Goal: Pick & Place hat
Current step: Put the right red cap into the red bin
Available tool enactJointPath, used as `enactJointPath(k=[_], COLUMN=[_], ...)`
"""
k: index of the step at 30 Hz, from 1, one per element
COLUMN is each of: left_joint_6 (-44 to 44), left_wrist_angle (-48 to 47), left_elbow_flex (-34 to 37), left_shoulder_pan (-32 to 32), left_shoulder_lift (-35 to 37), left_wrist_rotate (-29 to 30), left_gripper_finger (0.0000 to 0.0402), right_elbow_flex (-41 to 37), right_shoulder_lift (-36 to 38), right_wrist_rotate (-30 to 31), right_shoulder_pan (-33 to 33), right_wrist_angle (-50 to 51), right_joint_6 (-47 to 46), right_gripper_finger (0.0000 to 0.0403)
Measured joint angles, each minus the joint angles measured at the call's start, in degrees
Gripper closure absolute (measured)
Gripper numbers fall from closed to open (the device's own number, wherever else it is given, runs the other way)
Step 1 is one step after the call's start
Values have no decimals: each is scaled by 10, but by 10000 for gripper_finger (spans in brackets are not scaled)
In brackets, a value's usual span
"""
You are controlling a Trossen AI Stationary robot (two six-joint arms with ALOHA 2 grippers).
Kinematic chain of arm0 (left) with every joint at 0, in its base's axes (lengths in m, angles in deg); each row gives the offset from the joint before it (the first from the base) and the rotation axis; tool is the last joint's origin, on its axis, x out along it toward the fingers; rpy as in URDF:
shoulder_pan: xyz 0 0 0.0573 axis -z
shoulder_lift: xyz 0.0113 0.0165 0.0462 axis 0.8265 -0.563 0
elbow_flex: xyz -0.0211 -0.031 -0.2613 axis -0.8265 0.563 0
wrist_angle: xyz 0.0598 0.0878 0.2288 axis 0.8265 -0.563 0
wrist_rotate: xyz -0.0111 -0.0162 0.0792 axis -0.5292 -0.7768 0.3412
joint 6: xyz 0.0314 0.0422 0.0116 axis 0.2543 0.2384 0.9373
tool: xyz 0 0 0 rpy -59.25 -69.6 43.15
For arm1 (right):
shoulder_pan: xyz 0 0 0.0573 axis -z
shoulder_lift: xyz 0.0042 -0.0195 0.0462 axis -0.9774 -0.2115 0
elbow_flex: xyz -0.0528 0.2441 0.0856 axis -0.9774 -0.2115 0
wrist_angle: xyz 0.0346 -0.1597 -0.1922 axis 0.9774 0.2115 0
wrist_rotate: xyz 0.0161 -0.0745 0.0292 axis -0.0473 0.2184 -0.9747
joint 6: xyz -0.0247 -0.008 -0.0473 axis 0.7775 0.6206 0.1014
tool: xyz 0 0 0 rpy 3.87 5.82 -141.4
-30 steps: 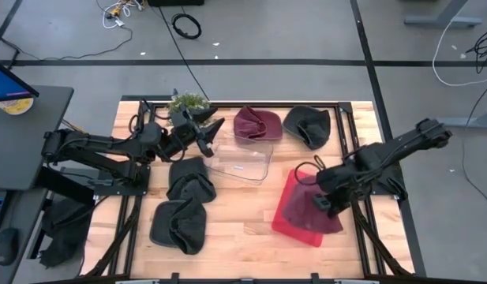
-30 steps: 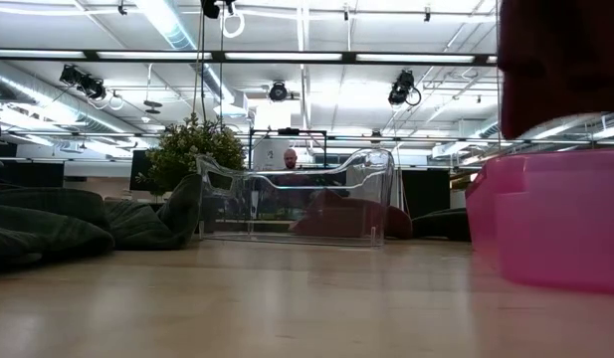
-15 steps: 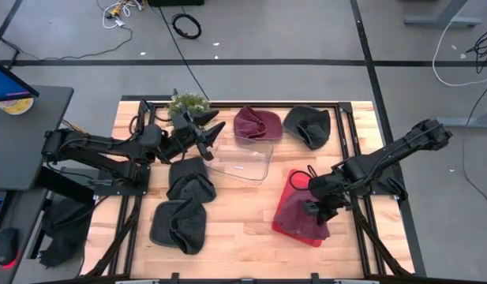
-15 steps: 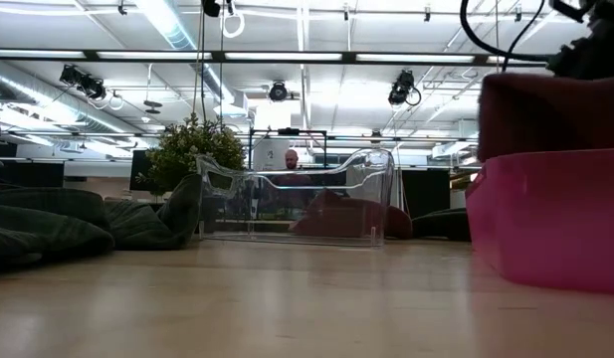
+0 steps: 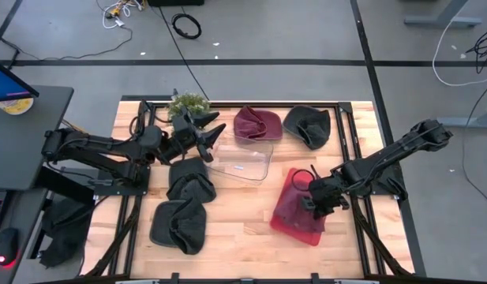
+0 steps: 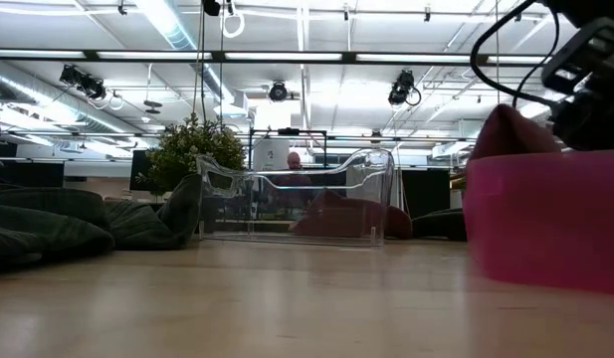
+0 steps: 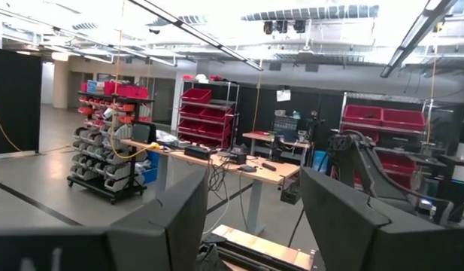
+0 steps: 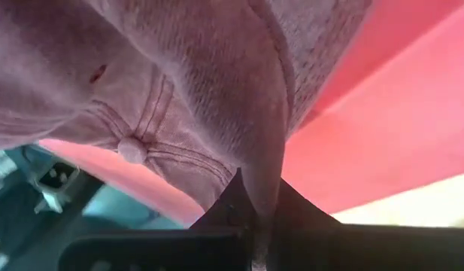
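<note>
A maroon hat is in my right gripper, which is shut on it low inside the pink bin. In the low view the hat's crown rises above the bin's wall. The right wrist view shows the hat with its top button, right in front of the gripper. My left gripper hovers open by the far left corner of the clear bin; its wrist view shows the gripper against the room only. My right gripper pinches a fold of the maroon hat's cloth between its two fingers. The hat's body spreads out beyond the fingertips over the pink bin's floor. Whether the hat rests on that floor, I cannot tell.
Another maroon hat and a dark hat lie at the table's far edge. Two dark hats lie on the left. A small plant stands far left. Bare wood lies near the middle.
My right gripper has gone down into the pink bin, still shut on the maroon hat. The hat, which hung above the bin's rim a second ago, now sits low inside the bin with only its crown above the wall.
</note>
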Motion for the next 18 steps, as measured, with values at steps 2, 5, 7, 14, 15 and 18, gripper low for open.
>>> enactJointPath(k=[2, 5, 7, 14, 15, 18], left_joint_6=[0, 0, 0, 0, 0, 0], left_wrist_angle=[-1, -2, -2, -2, -2, -3], left_elbow_flex=[0, 0, 0, 0, 0, 0], left_shoulder_pan=[0, 0, 0, 0, 0, 0], left_shoulder_lift=[0, 0, 0, 0, 0, 0], left_wrist_rotate=[0, 0, 0, 0, 1, 1], left_gripper_finger=[186, 186, 186, 186, 186, 186], right_elbow_flex=[0, 0, 0, -1, -1, -1], right_shoulder_lift=[0, 0, 0, 0, 0, 0], right_wrist_rotate=[10, 17, 22, 21, 18, 7], right_shoulder_pan=[0, 0, -1, -1, -1, -1], right_wrist_angle=[0, -1, -1, -6, -11, -25], right_joint_6=[-12, -23, -31, -35, -33, -29], right_gripper_finger=[401, 400, 400, 384, 375, 330])
